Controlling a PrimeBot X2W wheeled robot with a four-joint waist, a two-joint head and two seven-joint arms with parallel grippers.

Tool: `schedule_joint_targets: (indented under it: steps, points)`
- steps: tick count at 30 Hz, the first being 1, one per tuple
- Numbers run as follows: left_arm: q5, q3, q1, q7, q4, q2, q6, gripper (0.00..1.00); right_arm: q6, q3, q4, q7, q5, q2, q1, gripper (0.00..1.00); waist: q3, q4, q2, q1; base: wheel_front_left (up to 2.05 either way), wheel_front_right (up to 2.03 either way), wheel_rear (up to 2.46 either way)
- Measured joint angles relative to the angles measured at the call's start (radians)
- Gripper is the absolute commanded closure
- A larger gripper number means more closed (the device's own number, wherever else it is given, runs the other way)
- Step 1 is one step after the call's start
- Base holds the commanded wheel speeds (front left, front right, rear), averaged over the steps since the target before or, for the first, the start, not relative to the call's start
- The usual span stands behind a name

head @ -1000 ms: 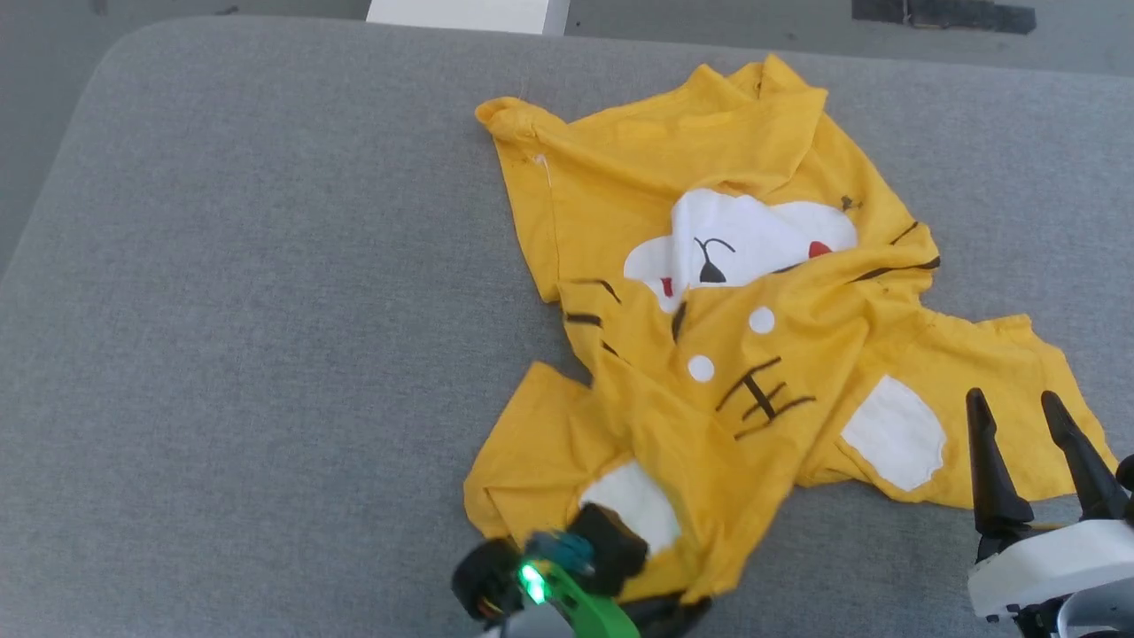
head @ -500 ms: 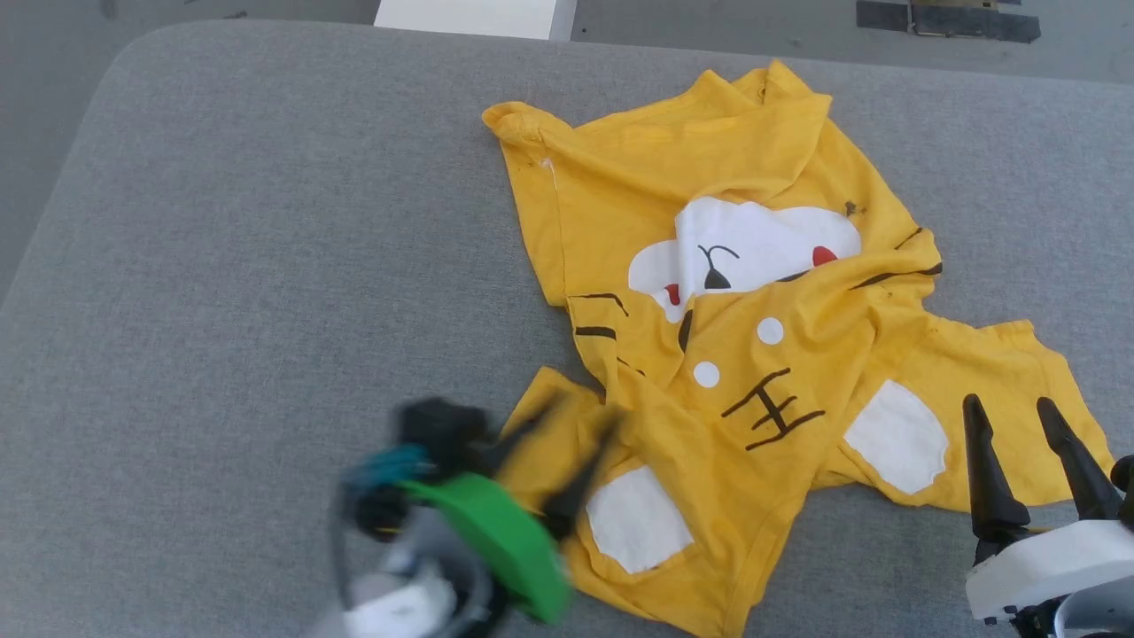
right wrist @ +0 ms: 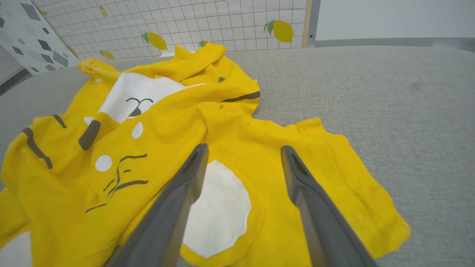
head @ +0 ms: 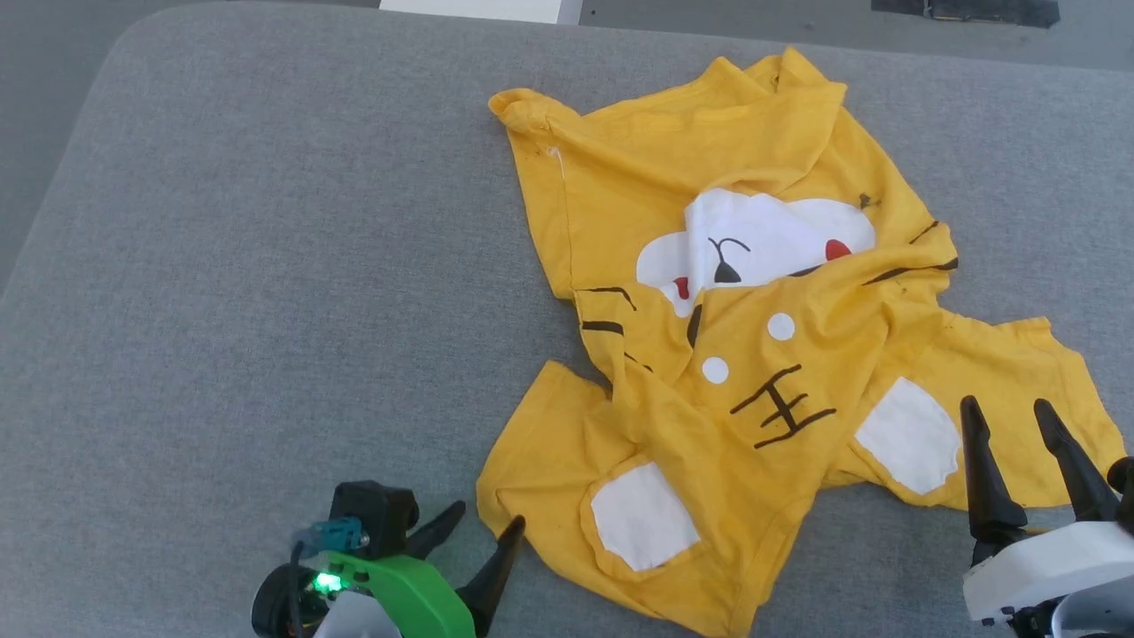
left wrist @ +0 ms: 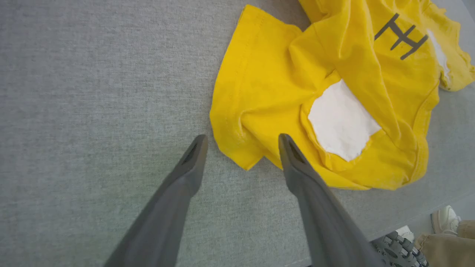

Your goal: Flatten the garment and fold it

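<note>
The garment (head: 762,354) lies crumpled on the right half of the grey worktop (head: 266,266), print side up, and reaches from close to the far edge down to the near edge. Its body is bunched, with a fold running across the white face print (head: 753,239). One sleeve with a white patch (head: 642,516) rests by the near edge. The other sleeve, with its own patch (head: 908,436), spreads toward the near right corner.

The left gripper (head: 489,514) sits at the near edge just beside the first sleeve's corner, fingers spread apart and empty. The right gripper (head: 1004,405) hangs over the second sleeve, also spread wide and holding nothing. A tiled wall with lemon pictures (right wrist: 222,22) stands past the far edge.
</note>
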Motion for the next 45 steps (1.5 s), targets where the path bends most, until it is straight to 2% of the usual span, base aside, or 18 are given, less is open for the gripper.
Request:
schedule_joint_targets:
  steps: [14, 22, 26, 27, 28, 29, 33, 37, 41, 45]
  points:
    - [0.020, -0.027, -0.027, -0.030, 0.105, -0.007, -0.012, 0.00, 0.000, 0.008, -0.023, 0.018, -0.011, 0.000, 0.000, 0.00, 0.014, -0.002, 0.0000, 0.0000, 0.00, 0.00, 0.00]
    - [0.023, -0.034, -0.084, -0.071, 0.171, -0.038, -0.037, 0.00, 0.000, 0.011, -0.032, 0.027, -0.017, 0.000, 0.000, 0.00, 0.019, -0.013, 0.0000, 0.0000, 0.00, 0.00, 0.00]
    - [0.020, -0.054, -0.111, -0.063, 0.206, -0.050, -0.066, 0.00, 0.000, 0.012, -0.032, 0.032, -0.017, 0.000, 0.000, 0.00, 0.022, -0.018, 0.0000, 0.0000, 0.00, 0.00, 0.00]
    - [0.019, -0.061, -0.119, -0.051, 0.215, -0.050, -0.073, 0.10, 0.000, 0.012, -0.032, 0.032, -0.017, 0.000, 0.000, 0.00, 0.023, -0.020, 0.0000, 0.0000, 0.00, 0.00, 0.00]
    - [0.018, -0.069, -0.126, -0.039, 0.224, -0.050, -0.081, 0.76, 0.000, 0.011, -0.032, 0.032, -0.017, 0.000, 0.000, 0.00, 0.023, -0.022, 0.0000, 0.0000, 0.00, 0.00, 0.00]
    - [0.015, -0.075, -0.133, -0.026, 0.230, -0.050, -0.090, 1.00, 0.000, 0.010, -0.032, 0.032, -0.017, 0.000, 0.000, 0.00, 0.023, -0.023, 0.0000, 0.0000, 0.00, 0.00, 0.00]
    - [-0.018, -0.090, -0.144, 0.016, 0.245, -0.051, -0.121, 1.00, 0.000, 0.007, -0.031, 0.032, -0.017, 0.000, 0.000, 0.00, 0.021, -0.027, 0.0000, 0.0000, 0.00, 0.00, 0.00]
    - [-0.038, -0.082, -0.138, 0.002, 0.254, -0.057, -0.122, 1.00, 0.000, 0.002, -0.028, 0.032, -0.016, 0.000, 0.000, 0.00, 0.013, -0.027, 0.0000, 0.0000, 0.00, 0.00, 0.00]
    - [-0.053, -0.033, -0.107, -0.061, 0.242, -0.067, -0.086, 1.00, 0.000, -0.002, -0.021, 0.030, -0.013, 0.000, 0.000, 0.00, 0.000, -0.022, 0.0000, 0.0000, 0.00, 0.00, 0.00]
    - [-0.044, 0.059, -0.083, -0.133, 0.202, -0.022, -0.019, 1.00, 0.000, -0.007, -0.016, 0.025, -0.010, 0.000, 0.000, 0.00, -0.014, -0.010, 0.0000, 0.0000, 0.00, 0.00, 0.00]
